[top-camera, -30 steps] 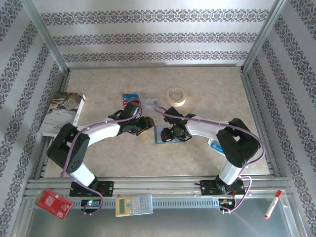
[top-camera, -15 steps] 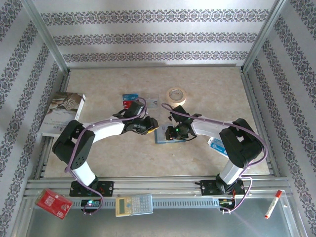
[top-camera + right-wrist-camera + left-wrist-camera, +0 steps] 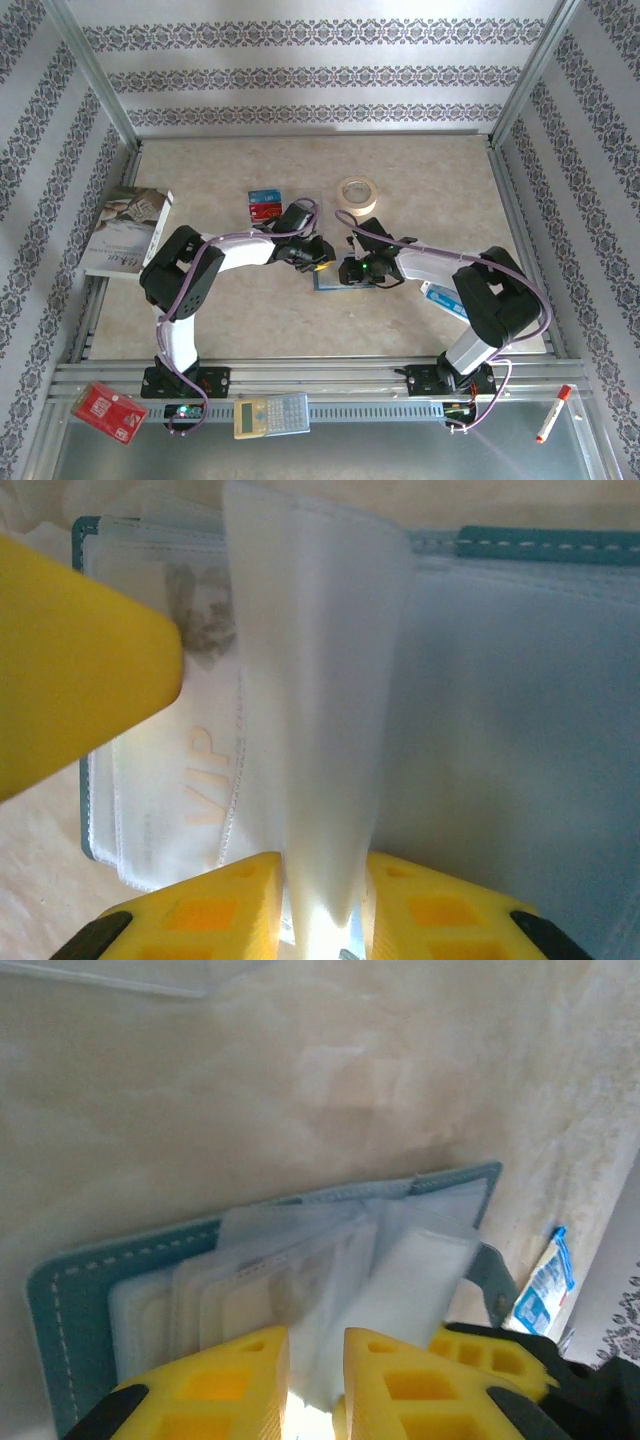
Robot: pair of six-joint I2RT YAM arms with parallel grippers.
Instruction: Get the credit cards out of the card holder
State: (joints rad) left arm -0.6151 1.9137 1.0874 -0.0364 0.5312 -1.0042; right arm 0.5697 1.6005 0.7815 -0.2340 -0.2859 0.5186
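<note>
top external: teal card holder [image 3: 326,283] lies open mid-table. right gripper [image 3: 318,880] clamped on its clear sleeve [image 3: 315,680]; left gripper [image 3: 316,1350] still part open over holder's left part. vip card [image 3: 200,780] in pocket.

Over 1 second, slid right with the left end effector [image 3: 320,262], from just beside the card holder [image 3: 333,283] to over its left edge. Swung the left elbow inward, toward the centre. Edged the right end effector [image 3: 352,272] slightly right and nearer.
</note>
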